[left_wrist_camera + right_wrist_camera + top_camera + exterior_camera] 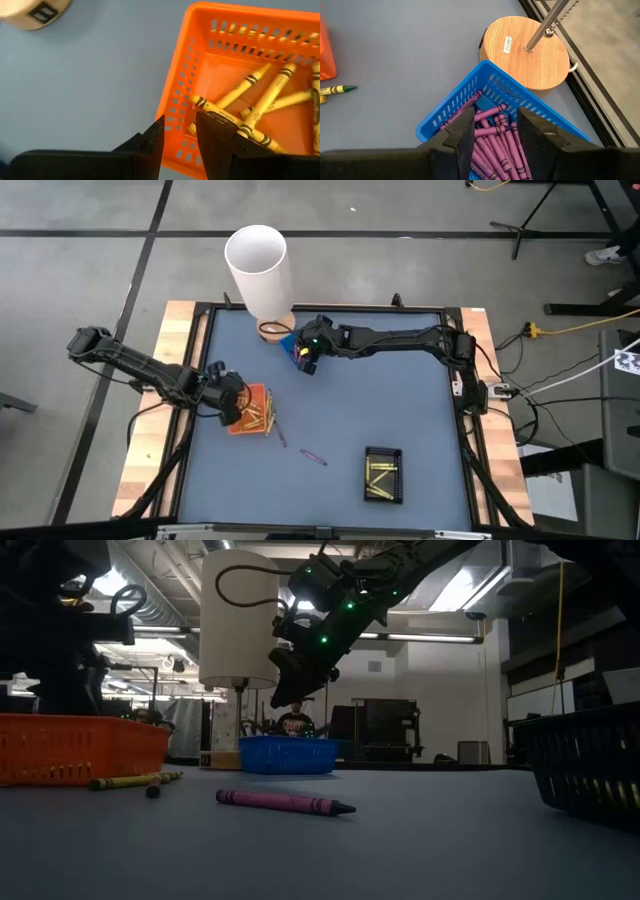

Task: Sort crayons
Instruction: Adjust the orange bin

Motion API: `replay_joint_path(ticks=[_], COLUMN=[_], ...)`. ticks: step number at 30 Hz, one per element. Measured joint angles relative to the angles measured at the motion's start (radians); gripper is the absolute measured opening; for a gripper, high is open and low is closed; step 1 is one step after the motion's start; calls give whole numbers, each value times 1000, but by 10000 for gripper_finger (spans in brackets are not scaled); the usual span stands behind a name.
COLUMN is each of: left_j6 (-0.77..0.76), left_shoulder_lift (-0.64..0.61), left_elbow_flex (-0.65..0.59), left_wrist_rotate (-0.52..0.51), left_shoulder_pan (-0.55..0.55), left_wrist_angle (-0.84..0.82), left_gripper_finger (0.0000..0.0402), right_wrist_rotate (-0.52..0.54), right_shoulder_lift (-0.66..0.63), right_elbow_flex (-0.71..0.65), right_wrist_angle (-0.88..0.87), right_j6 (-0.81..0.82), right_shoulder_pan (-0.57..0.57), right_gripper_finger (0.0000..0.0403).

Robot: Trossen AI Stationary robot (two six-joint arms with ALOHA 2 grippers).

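Observation:
My left gripper (pixel 179 139) is open above the far wall of the orange tray (pixel 186 75), one finger outside it and one over its inside. Yellow crayons (pixel 267 100) lie in that tray. My right gripper (pixel 496 129) hangs open over the blue tray (pixel 470 100), which is full of purple crayons (pixel 492 145). Nothing is between its fingers. Two purple crayons lie flat on the table mat, and yellow crayons (pixel 130 781) lie beside the orange tray (pixel 250 412). A black tray (pixel 383 475) near the front holds more yellow crayons.
A lamp with a white cylinder shade (pixel 258 270) stands on a round wooden base (pixel 526 52) right behind the blue tray. The table's black frame (pixel 460 380) borders the grey mat. Bare mat lies between the trays. A person shows far back in the room (pixel 295 720).

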Motion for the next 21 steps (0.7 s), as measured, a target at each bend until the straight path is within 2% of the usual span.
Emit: replay_joint_path(ticks=[8,17,21], left_j6=[-67,-69,-68], left_shoulder_lift=[0,0,0], left_elbow_flex=[0,0,0], left_wrist_rotate=[-89,-174,-254], left_shoulder_pan=[44,186,252], left_wrist_angle=[-33,-36,-36], left_gripper_finger=[96,96,96], right_wrist_rotate=[0,0,0], right_shoulder_lift=[0,0,0], right_elbow_flex=[0,0,0], right_wrist_angle=[0,0,0], right_j6=[0,0,0], right_shoulder_pan=[0,0,0], right_gripper_finger=[145,145,145])
